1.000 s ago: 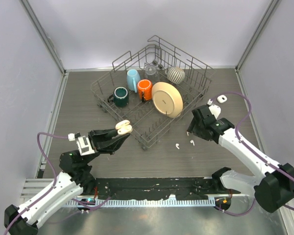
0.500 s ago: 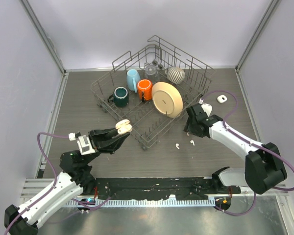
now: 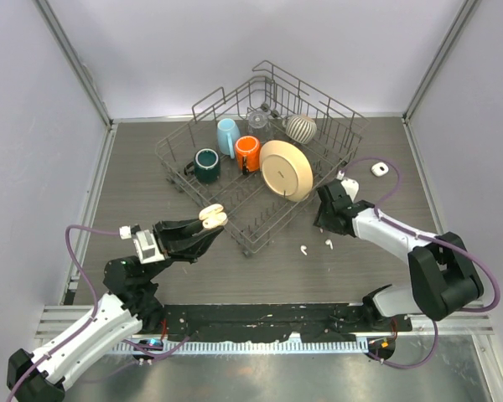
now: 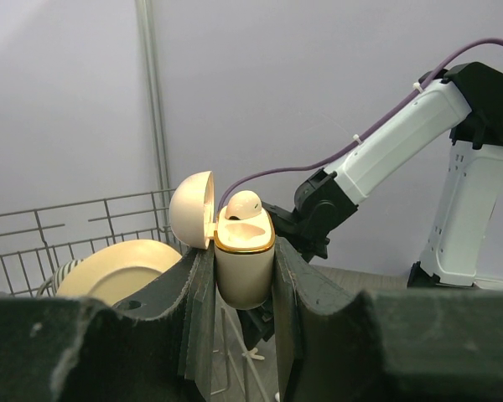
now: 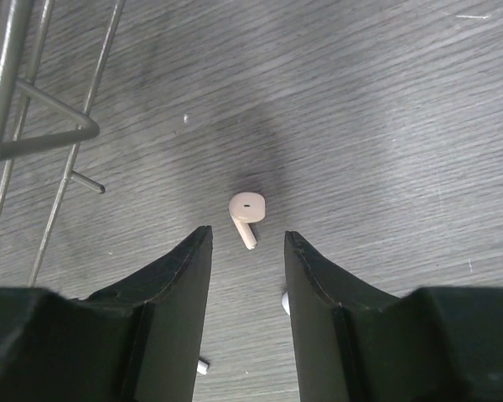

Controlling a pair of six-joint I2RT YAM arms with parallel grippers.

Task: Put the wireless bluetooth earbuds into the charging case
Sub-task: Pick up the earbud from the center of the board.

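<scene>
Your right gripper (image 5: 247, 234) hangs over the table (image 5: 402, 117) with its jaws apart and nothing in them. The bud (image 5: 246, 207) lies flat on the wood just ahead of the tips, head away from you and stem pointing back toward the gap. I judge the step in hand to be the pick.

Come forward a touch so the rounded head, not the thin stem, sits between the pads. Then go down until the tips almost touch the wood before you close. Close slowly: the bud is glossy and small, and a fast or off-centre squeeze will likely squirt it away. Mind the rack (image 5: 33, 138) wires to one side, and the white piece (image 5: 285, 302) half hidden by a finger; I cannot tell what it is.

Your left gripper (image 4: 241, 293) is clamped on the case (image 4: 243, 260), upright, lid swung open. A seated bud (image 4: 244, 203) fills one slot. Hold the case steady and level, and plan to bring the picked bud in stem down over the free slot.
</scene>
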